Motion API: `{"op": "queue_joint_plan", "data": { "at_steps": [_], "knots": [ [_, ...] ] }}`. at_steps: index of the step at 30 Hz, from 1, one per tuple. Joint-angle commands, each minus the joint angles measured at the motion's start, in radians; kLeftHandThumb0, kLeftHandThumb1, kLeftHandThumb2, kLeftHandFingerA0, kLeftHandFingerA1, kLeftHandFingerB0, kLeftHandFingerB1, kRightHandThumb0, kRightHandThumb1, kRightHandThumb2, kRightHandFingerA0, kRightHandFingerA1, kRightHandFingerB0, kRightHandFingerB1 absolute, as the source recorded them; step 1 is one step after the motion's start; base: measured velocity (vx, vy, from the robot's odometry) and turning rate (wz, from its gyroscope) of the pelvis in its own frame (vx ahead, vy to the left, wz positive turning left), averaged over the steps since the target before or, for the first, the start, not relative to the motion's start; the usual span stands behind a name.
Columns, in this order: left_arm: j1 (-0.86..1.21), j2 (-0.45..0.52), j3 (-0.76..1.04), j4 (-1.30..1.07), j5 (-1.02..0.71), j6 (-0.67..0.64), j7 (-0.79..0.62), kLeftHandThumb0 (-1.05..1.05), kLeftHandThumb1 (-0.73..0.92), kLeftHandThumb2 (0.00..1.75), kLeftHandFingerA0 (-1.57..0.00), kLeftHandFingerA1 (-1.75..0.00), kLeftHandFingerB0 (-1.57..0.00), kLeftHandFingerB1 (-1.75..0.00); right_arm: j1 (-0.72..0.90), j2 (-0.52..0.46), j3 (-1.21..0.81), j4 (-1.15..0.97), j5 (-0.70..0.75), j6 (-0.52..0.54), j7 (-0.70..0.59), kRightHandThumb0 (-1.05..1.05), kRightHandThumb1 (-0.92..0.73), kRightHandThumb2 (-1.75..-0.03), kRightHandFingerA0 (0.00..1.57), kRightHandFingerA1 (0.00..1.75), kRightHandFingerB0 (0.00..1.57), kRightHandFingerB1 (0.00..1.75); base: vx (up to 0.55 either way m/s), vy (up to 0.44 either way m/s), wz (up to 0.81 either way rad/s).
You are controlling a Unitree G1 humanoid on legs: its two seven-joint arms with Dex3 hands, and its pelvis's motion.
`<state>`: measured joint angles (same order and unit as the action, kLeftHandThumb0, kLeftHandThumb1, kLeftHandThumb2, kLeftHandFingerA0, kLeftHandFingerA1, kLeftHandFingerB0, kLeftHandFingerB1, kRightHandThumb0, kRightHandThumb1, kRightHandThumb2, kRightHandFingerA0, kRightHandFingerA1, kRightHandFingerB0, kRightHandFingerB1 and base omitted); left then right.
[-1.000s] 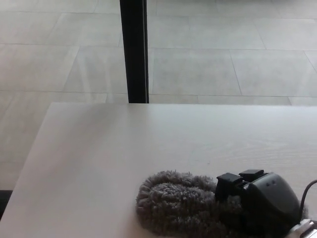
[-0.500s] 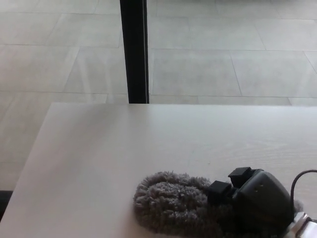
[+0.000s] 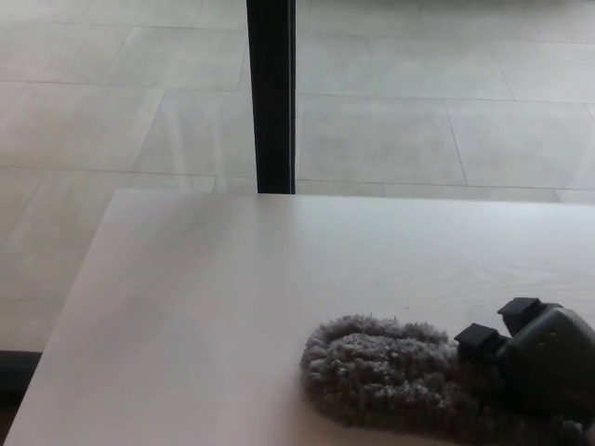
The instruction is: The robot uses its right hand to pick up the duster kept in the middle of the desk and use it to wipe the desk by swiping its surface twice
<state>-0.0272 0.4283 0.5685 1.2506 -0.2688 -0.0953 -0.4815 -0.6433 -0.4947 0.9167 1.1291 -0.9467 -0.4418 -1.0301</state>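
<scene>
So the right hand (image 3: 544, 358) is sitting down at the bottom right corner of the view, planted on top of the grey fluffy duster (image 3: 390, 376). Only part of the hand shows, a dark rounded shell with two blocky black fingers (image 3: 479, 337) poking out toward the left, and the rest runs off the right and bottom edges. Honestly I can't tell whether it's clamped on the duster or just resting on it, because the fluff swallows whatever is underneath and the thumb isn't visible at all.

The duster lies flat on the pale wood-grain table (image 3: 232, 307), near the front edge and off to the right. Its rounded left end is clear to see, but the right part disappears under the hand and the bottom is cut off by the frame.

Behind the table's far edge there's a black vertical post (image 3: 271, 93), with big light floor tiles (image 3: 112, 111) either side. A dark something peeks in at the bottom left edge, too little of it to make out.
</scene>
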Motion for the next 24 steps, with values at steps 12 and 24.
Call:
{"op": "queue_joint_plan", "data": {
  "at_steps": [12,24],
  "knots": [
    [0.008,-0.011,0.011,-0.030,-0.046,-0.075,-0.032,-0.68,0.72,0.62,-0.44,-0.56,-0.48,-0.42,0.153,-0.053,-0.161,0.190,0.072,0.308,0.164,-0.28,-0.67,-0.64,0.86,1.74,0.83,1.12,0.00,0.000,0.00],
    [0.014,-0.018,-0.005,-0.022,-0.032,-0.106,-0.046,-0.70,0.73,0.62,-0.44,-0.54,-0.46,-0.41,0.106,0.053,-0.291,0.259,0.174,0.675,0.539,-0.40,-0.85,-0.66,0.80,1.75,0.67,1.41,0.00,0.000,0.00]
  ]
}}
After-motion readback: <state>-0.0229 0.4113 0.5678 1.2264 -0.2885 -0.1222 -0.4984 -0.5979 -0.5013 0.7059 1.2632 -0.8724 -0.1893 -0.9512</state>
